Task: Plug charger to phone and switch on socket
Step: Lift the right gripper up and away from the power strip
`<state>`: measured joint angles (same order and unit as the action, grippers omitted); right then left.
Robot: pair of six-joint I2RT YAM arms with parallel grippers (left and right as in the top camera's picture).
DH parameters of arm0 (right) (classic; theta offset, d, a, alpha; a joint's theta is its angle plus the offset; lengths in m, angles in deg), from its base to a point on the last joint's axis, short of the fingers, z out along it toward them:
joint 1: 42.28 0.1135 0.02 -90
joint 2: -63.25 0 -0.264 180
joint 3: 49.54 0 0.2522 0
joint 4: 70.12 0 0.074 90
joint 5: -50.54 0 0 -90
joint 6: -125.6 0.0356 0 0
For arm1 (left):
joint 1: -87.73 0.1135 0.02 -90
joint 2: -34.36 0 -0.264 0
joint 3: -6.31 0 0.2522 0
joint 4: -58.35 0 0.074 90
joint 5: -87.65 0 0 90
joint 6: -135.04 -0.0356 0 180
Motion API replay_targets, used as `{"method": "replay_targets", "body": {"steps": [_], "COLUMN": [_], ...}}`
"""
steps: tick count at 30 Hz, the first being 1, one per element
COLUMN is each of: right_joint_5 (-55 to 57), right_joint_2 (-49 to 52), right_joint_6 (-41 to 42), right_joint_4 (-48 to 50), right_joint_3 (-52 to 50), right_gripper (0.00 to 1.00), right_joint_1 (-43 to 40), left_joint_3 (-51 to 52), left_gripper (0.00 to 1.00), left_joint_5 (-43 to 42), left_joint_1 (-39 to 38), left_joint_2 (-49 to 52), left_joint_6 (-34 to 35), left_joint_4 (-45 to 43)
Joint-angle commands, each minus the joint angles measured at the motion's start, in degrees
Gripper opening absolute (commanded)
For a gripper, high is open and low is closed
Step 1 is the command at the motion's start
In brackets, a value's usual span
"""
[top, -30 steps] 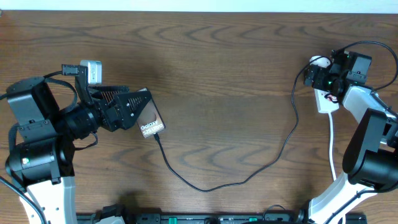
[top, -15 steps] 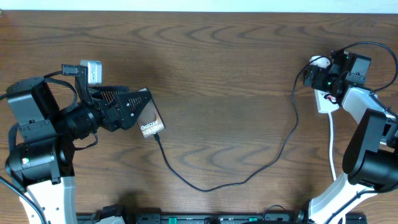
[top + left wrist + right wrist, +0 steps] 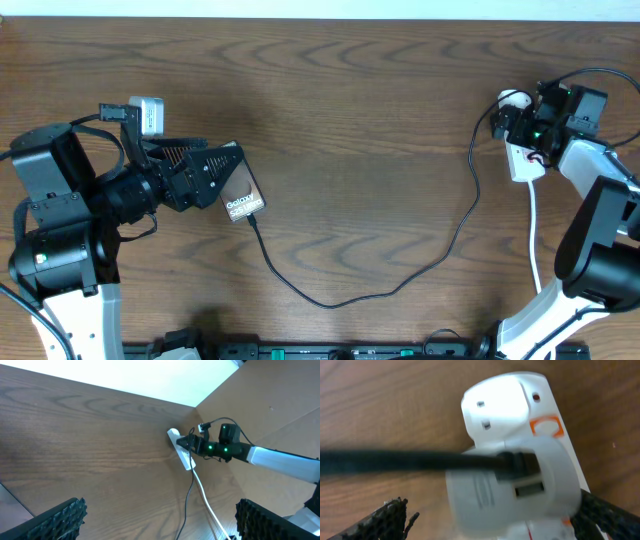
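The phone lies at the left, its lettered end toward the front, and the charger cable's tip meets that end. My left gripper sits over the phone's left side. In the left wrist view its fingers are wide apart with only table and cable between them; the phone's edge shows at the lower left of that view. The socket lies at the far right. My right gripper hovers over its far end, fingers spread on either side of the white charger adapter plugged into the socket.
The socket's white cord runs toward the front beside my right arm and shows in the left wrist view. The black cable loops across the table's middle. A small grey box sits on my left arm.
My right gripper has shifted slightly to the right over the socket. The left arm, phone and cable have not moved.
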<state>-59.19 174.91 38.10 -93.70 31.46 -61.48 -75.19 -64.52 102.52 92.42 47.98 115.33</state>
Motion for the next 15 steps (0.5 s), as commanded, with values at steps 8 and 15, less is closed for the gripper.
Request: {"method": "replay_targets", "body": {"steps": [8,15], "right_joint_5": [-13.16,-10.54], "right_joint_2": [-1.81,-1.84], "right_joint_6": [-1.90,-2.40], "right_joint_4": [-5.88,-7.17], "right_joint_3": [-0.90,-0.85], "right_gripper": [0.98,0.99], "right_joint_1": [0.33,-0.22], "left_joint_3": [-0.02,-0.02], "left_gripper": [0.98,0.98], "left_joint_5": [0.31,0.31], "left_joint_1": [-0.09,-0.09], "left_joint_2": [-0.09,-0.09], "left_joint_6": [-0.79,-0.79], "left_joint_4": [0.07,0.07]}}
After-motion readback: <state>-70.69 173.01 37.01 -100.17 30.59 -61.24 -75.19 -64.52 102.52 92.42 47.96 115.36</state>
